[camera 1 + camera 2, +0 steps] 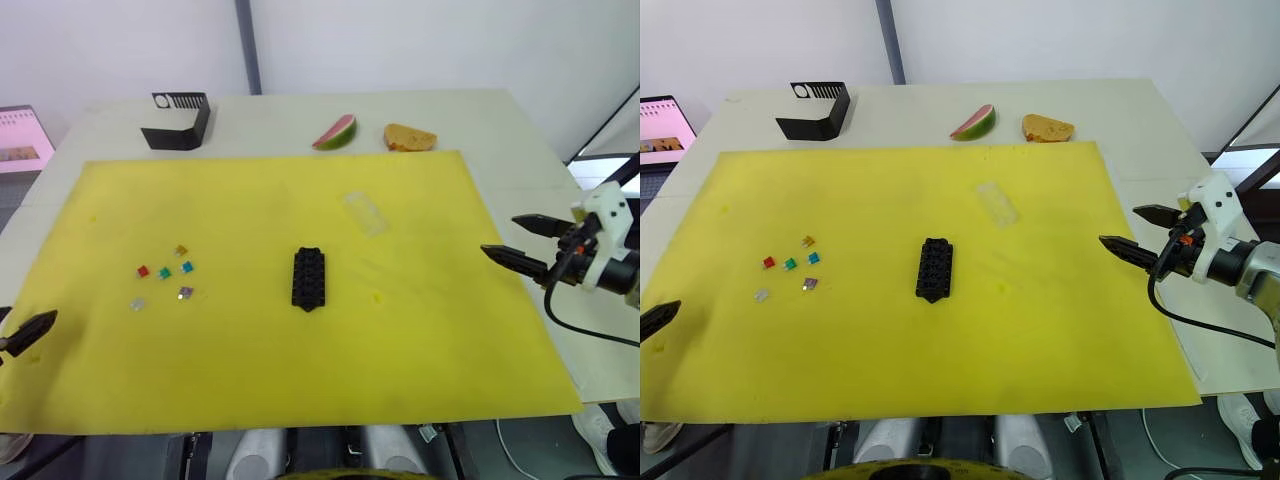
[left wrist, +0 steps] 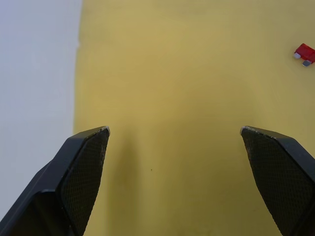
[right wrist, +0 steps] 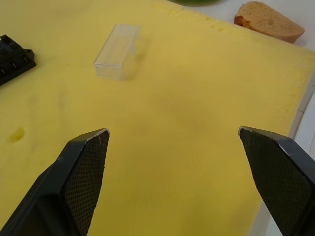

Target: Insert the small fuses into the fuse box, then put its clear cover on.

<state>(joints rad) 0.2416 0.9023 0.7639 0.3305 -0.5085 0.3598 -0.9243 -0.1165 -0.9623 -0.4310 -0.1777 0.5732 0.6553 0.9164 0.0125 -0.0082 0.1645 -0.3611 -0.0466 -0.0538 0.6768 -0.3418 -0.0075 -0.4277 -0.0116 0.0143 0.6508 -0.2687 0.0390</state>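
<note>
**Hands wide, nothing gripped**

Desk [image 1: 500,120] in pale grey carries a large yellow mat [image 1: 300,380], and everything I need lies on that mat. My right hand [image 1: 520,243] hangs over the mat's right edge with its two fingers spread far apart, touching nothing. My left hand [image 2: 174,132] sits over the mat's left edge, fingers just as wide and equally empty; in the head views all but its tip is cut off by the frame.

The fuse box [image 1: 308,278] lies flat near the middle of the mat, its long side running away from me. I cannot make out whether any slot is filled. In my right wrist view, one corner of it is visible at the frame's edge.

The clear cover [image 3: 117,44] rests on the mat beyond and to the right of the fuse box, well apart from it, and is faint from the head views.

The small fuses [image 1: 165,278] lie loose in a scatter well to the left of the fuse box: red [image 2: 304,53], green, teal, amber, purple and grey.

Off the mat at the far side stand a black angular holder [image 1: 178,120], a watermelon slice [image 1: 336,132] and a bread piece [image 1: 409,137].
</note>
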